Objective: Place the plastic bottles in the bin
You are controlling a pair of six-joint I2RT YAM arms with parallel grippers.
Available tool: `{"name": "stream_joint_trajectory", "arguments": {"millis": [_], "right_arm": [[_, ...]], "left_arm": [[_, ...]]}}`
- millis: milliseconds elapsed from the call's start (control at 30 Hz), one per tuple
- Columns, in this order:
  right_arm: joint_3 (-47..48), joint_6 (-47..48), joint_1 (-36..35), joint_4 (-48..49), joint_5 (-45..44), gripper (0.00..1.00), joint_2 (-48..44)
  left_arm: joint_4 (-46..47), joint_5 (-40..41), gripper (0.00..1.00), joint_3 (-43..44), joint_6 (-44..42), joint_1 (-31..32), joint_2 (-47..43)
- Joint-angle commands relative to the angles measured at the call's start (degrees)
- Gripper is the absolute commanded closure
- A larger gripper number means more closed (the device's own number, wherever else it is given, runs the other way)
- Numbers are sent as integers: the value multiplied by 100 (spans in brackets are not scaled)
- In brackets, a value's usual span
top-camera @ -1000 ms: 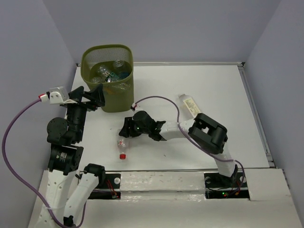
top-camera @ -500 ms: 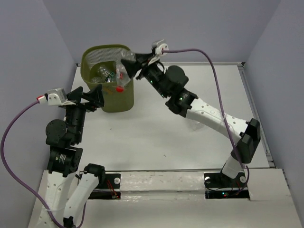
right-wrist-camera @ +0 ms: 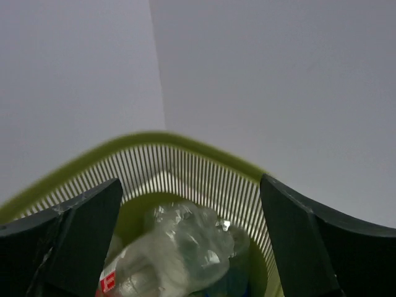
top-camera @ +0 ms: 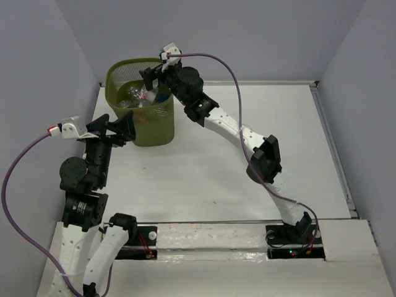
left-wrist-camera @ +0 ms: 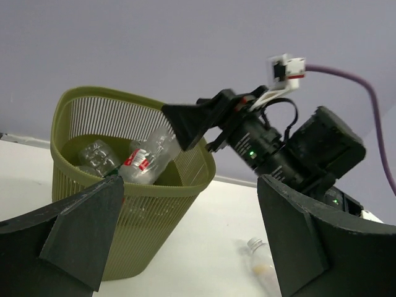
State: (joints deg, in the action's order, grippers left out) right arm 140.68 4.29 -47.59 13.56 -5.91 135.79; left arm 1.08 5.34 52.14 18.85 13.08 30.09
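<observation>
The olive-green mesh bin stands at the table's far left with several clear plastic bottles inside. My right gripper hangs open over its rim. In the right wrist view a red-labelled bottle is blurred below the open right gripper, free of both fingers, inside the bin. The left wrist view shows that bottle at the rim of the bin. One more bottle lies on the table. My left gripper is open and empty beside the bin.
The right arm stretches diagonally across the table from its base at the near right. Purple cables arc above both arms. Grey walls close the table in on three sides, and a raised edge runs along its right side.
The right arm lifted the red-labelled bottle from the table's front left, swung it up over the bin and opened. The bottle has dropped free. The left arm barely moved.
</observation>
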Motion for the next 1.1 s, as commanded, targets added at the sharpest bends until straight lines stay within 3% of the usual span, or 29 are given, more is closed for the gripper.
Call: {"name": "stream_joint_trajectory", "arguments": {"millis": [0,100,133,233,300,433,667,1067], "right_arm": [[-905,28,83,94,291,1,-1348],[-2023,1,303,129,336,1,-2273],[-2871,-95,530,112,397,0,-2902],[-4185,-411,1144,-291,285,0,-4055],[-5411,-902,1514,-913,117,0,-4489],[-6938,-1800,2429,-2154,30,0,-5114],[-7099,-1441,2799,-3877,-455,0,-5036],[-6686,-983,2799,-4546,97,0,-3736]], "left_arm": [[349,-243,1,-11,110,37,50],[340,-428,1,-37,154,45,94],[314,-507,1,-81,197,37,85],[226,-823,1,-230,277,72,6],[182,-921,1,-336,312,116,-73],[-55,-1211,1,-582,356,352,-117],[-556,-1887,1,-933,128,968,-214],[-785,-1317,1,-1039,-154,1425,-460]]}}
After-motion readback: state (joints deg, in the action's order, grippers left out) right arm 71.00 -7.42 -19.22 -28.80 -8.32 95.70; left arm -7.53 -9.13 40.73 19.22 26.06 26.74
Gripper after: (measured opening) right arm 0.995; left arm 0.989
